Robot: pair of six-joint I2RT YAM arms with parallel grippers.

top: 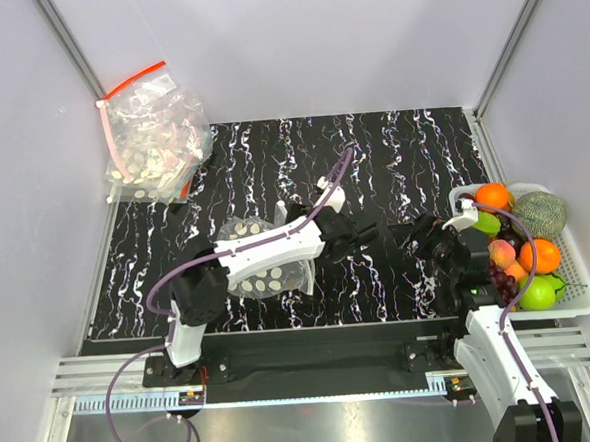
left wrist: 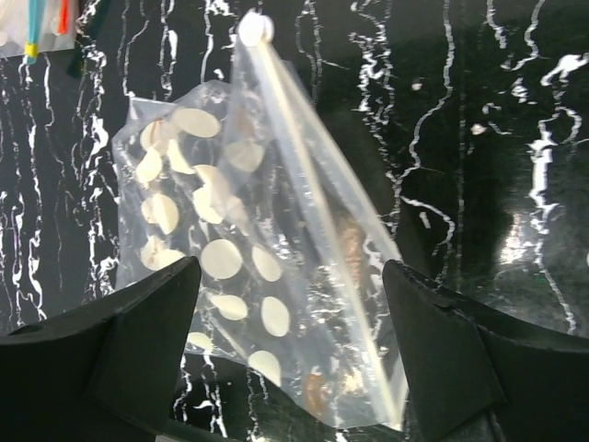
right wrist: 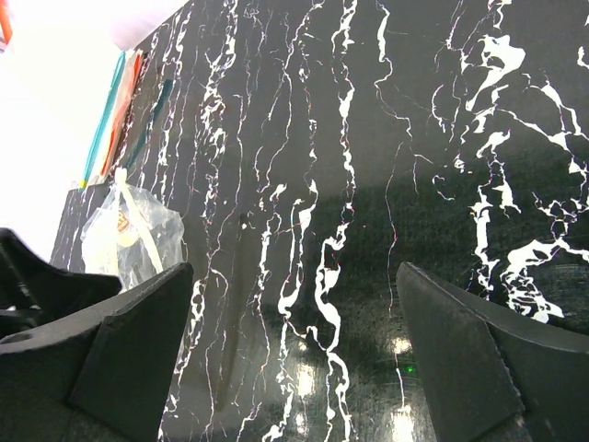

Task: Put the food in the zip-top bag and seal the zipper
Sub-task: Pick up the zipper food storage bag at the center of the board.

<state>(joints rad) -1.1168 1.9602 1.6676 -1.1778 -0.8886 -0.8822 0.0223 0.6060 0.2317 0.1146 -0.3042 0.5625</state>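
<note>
**A:** Where is the zip-top bag [top: 273, 277] to be found?

**B:** It is seen lying on the black marbled counter [top: 391, 155], partly covered from above by the left arm. A white basket [top: 581, 309] of fruit is set well to the right of the bag. Beyond the bag, toward the back left, a heap of similar bags [top: 149, 135] is piled.

**A:** How are the hands placed about it?

**B:** In the left wrist view the left hand [left wrist: 290, 267] is shown with its fingers spread wide and nothing gripped. The bag is framed between them, its far part reaching past the tips. Whether the plastic is touched cannot be told. The right hand [right wrist: 294, 267] is held to the right of the bag, well apart from it. It is equally wide and empty, and only bare counter is seen beneath it.

**A:** How is the bag expected to handle?

**B:** It is judged light, thin, crinkly and slippery. If it were pressed from above, it would likely be pushed along or crumpled rather than lifted. The zipper [left wrist: 308, 184] is seen as a pale strip running slantwise from a small white slider down across the bag. It is judged the stiffest part, so a hold is best taken there, at the mouth edge.

**A:** Is anything seen inside?

**B:** Brownish shapes are glimpsed through the plastic close beside the zipper. What they are, and whether the zipper is closed, cannot be made out.
</note>
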